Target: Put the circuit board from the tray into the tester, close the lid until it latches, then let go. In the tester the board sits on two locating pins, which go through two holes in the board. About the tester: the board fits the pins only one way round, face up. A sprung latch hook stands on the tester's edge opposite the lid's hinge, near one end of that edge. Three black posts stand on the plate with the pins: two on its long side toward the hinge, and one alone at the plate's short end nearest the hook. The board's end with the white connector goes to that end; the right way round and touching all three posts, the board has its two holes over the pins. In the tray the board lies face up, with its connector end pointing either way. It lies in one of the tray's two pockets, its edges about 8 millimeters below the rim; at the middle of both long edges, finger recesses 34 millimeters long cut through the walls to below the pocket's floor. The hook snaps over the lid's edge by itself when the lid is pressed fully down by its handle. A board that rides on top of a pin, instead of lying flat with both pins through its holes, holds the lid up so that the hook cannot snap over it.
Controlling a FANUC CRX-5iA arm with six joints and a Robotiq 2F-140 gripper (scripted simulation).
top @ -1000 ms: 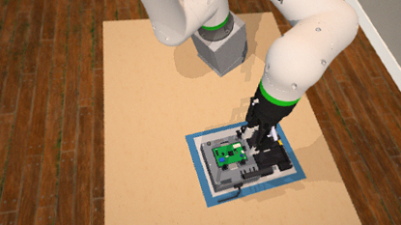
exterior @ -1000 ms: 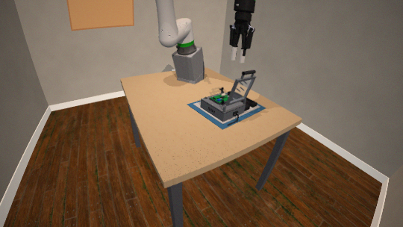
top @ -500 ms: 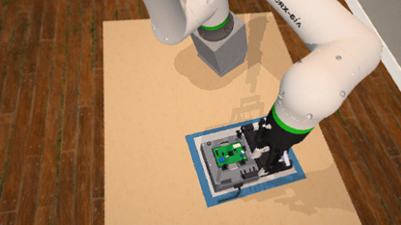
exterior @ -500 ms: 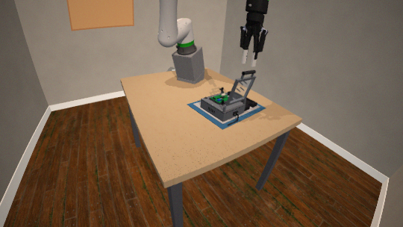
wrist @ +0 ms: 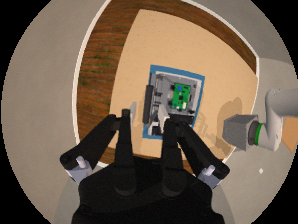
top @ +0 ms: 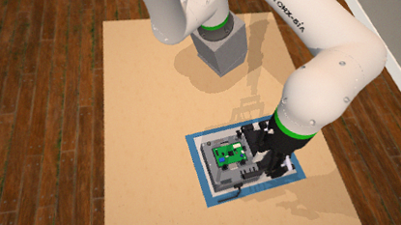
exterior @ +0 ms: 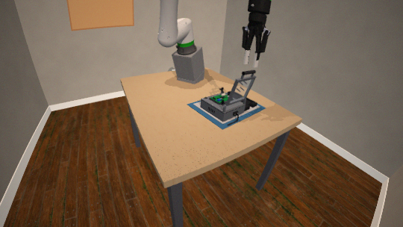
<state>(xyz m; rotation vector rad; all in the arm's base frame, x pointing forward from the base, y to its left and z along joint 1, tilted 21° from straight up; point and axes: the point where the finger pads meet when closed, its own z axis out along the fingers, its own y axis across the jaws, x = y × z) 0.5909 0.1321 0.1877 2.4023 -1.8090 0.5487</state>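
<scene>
The green circuit board (top: 229,155) (exterior: 219,98) (wrist: 180,95) lies face up in the grey tester (top: 230,183) (exterior: 213,109), its white connector end toward the hook's end. It looks flat, but the pins are too small to tell. The lid (exterior: 232,93) (wrist: 148,95) stands raised on its hinge, its black handle (exterior: 248,72) at the top. The sprung hook (exterior: 222,89) stands on the opposite edge. My gripper (exterior: 251,62) (wrist: 147,109) is partly open and empty, above the handle. In the top view the arm hides much of the black tray (exterior: 251,103).
Tester and tray stand on a white sheet with a blue border (top: 201,179) (exterior: 213,121) (wrist: 201,90) on the wooden table (top: 150,151) (exterior: 157,123). A black cable (top: 235,194) (exterior: 236,118) leaves the tester's side. The robot's grey base (top: 220,55) (exterior: 189,67) (wrist: 237,131) stands at the table's back.
</scene>
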